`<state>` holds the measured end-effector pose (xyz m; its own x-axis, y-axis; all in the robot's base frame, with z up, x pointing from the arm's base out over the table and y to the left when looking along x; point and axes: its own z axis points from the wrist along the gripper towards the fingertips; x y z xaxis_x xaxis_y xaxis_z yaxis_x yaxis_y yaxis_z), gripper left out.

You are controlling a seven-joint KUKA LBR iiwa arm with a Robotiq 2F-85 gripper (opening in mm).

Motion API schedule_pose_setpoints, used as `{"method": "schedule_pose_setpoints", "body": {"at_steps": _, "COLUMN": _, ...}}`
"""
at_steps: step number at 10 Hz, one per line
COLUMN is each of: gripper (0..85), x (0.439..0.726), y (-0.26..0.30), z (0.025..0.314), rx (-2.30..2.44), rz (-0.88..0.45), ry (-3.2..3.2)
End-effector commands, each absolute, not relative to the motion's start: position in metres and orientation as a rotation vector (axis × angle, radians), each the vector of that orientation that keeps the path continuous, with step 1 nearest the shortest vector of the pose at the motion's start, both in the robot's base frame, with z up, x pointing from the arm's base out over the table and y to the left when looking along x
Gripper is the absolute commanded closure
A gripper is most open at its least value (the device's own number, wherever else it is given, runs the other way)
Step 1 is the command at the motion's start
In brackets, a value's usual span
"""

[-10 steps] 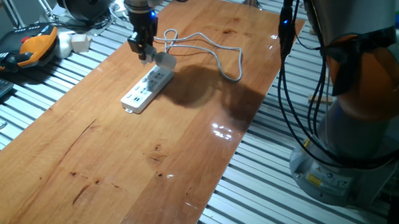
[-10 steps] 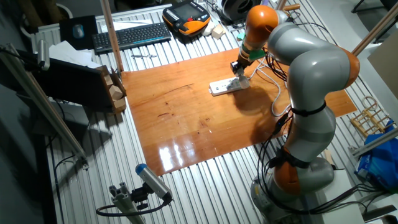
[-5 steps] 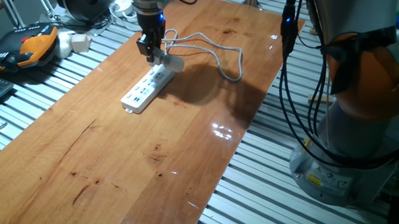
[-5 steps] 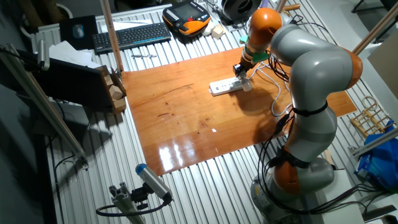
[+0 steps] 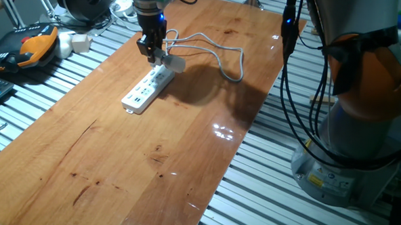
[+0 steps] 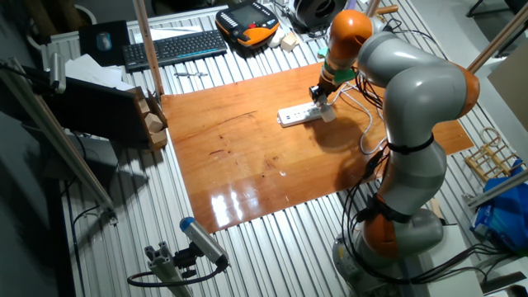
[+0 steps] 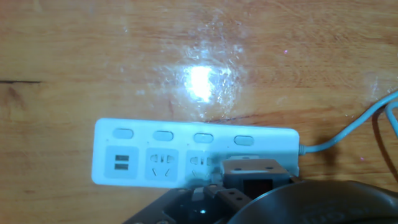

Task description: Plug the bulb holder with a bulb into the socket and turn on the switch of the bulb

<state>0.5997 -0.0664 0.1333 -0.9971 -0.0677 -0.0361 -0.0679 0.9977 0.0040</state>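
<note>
Wooden table (image 5: 185,146) bears one socket (image 5: 147,88) — one pincer (image 5: 153,54) clamps one bulb holder (image 5: 173,63) over its cord end.

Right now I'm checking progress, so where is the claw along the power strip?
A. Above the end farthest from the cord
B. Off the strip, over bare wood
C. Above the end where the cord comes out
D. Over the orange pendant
C: the claw hangs over the power strip at the end where its cord leaves.

Glossy wooden tabletop (image 5: 151,158), slatted metal bench (image 5: 264,197)
</note>
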Motion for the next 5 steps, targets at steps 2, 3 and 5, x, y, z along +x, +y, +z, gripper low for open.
{"method": "schedule_pose_setpoints", "body": {"at_steps": 2, "gripper": 85.0, "x": 0.5993, "y": -0.0662, "z": 0.1332, "rx": -0.089, "rz": 0.001, "ry": 3.114}}
{"method": "schedule_pose_setpoints", "body": {"at_steps": 3, "gripper": 85.0, "x": 0.5993, "y": -0.0662, "z": 0.1332, "rx": -0.061, "rz": -0.001, "ry": 3.121}}
{"method": "schedule_pose_setpoints", "body": {"at_steps": 5, "gripper": 85.0, "x": 0.5993, "y": -0.0662, "z": 0.1332, "rx": -0.025, "rz": -0.041, "ry": 3.123}}
